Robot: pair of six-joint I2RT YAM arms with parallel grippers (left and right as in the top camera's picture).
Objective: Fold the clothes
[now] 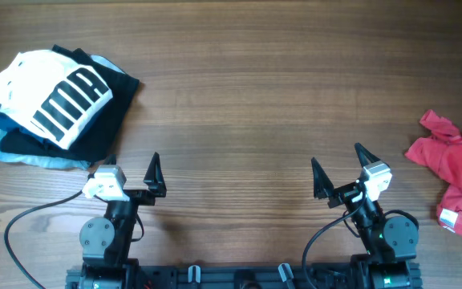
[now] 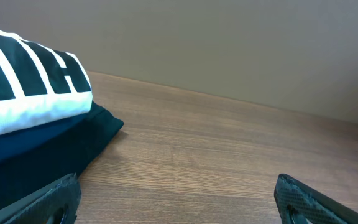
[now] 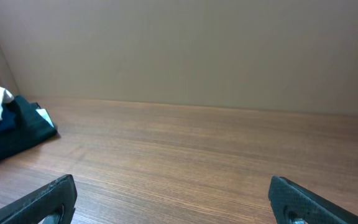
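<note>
Overhead cam, quick count: exactly one crumpled red cotton T-shirt (image 1: 455, 170), bunched in a heap at the far right edge of the brown wooden counter (image 1: 239, 88), with a bit of white print showing near its lower end. On the far left there's one pile of four pieces. A white folded garment with bold black stripes (image 1: 50, 96) is on top, a navy blue one and then a black folded garment (image 1: 111, 120) sit under that, and a light blue folded garment (image 1: 18, 152) peeks out along the bottom edge.

Two arms sit at the near edge. The left tool (image 1: 132, 167) has its two dark fingers spread wide with nothing between them, near the pile. The right tool (image 1: 341, 164) is the same deal, two fingers gaping and empty, well apart from the red shirt.

Left wrist cam shows the striped piece lying on the navy blue and black ones up close. Right wrist cam only catches that pile far off to the left.
</note>
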